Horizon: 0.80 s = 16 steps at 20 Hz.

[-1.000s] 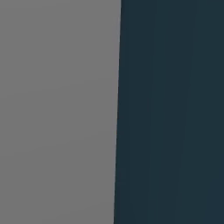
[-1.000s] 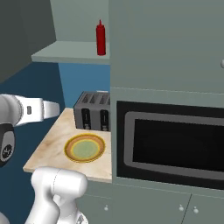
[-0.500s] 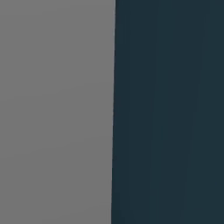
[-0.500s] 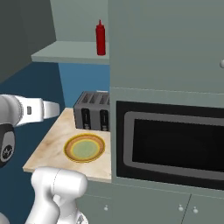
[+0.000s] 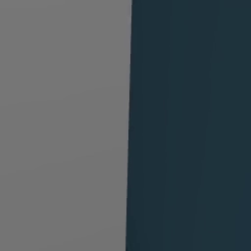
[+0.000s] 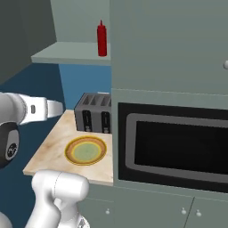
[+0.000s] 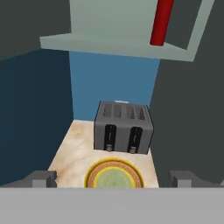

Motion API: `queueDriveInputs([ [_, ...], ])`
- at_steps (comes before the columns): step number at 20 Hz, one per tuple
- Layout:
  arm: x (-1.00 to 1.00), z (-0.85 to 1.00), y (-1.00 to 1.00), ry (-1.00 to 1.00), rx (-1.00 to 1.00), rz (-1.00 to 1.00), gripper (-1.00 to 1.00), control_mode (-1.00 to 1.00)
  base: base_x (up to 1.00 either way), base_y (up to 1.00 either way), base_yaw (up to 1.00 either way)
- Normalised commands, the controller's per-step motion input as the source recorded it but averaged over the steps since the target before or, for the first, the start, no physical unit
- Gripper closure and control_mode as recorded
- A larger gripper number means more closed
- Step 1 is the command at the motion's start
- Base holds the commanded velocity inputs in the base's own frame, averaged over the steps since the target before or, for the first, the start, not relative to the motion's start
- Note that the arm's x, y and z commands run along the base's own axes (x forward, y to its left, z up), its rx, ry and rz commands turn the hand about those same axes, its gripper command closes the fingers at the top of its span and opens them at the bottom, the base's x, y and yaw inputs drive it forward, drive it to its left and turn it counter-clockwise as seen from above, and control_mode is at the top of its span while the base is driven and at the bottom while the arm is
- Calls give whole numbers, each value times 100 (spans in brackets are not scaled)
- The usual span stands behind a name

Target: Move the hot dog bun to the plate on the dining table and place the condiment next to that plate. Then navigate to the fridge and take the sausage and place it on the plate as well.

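Facing a small wall-side worktop (image 6: pixel 49 153) in a blue-backed nook, the robot looks to be at the condiment step, or still lining up for it: the red squeeze bottle (image 6: pixel 102 39) stands upright on the pale green shelf (image 6: pixel 71 54) above, well clear of the arm. In the right base view the bottle sits at about 12 o'clock from the golden-yellow dish (image 6: pixel 86 150), with the dark four-slot toaster (image 6: pixel 92 112) between them at worktop level, just behind the dish. The hand view puts the bottle's body (image 7: pixel 161 22) at roughly 1 o'clock, cut off by the top edge, the toaster (image 7: pixel 124 127) at centre and the dish (image 7: pixel 114 176) low at 6 o'clock. The hand (image 7: pixel 111 179) is empty, its two fingertips (image 7: pixel 41 178) set wide apart at the bottom corners and touching nothing. The yellow dish is not the task's plate, and the bun, the dark plate and the dining table cannot be placed from here. My reading is that the next move calls for raising the hand to shelf height, tilting until the bottle is centred between the fingertips, then reaching in over the toaster without clipping the shelf's front edge or the tall cabinet (image 6: pixel 169 44) at 3 o'clock, beside the microwave (image 6: pixel 173 144).
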Motion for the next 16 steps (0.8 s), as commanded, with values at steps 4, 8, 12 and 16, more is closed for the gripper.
queueDriveInputs([
  [4,31,91,0,-13,1,0,-100,-100,0,0,0],
  [8,44,57,0,-7,1,-5,-100,-100,0,0,0],
  [12,49,30,-1,-9,0,-10,-100,-100,0,0,0],
  [16,55,0,-5,-8,5,-4,-100,-100,0,0,0],
])
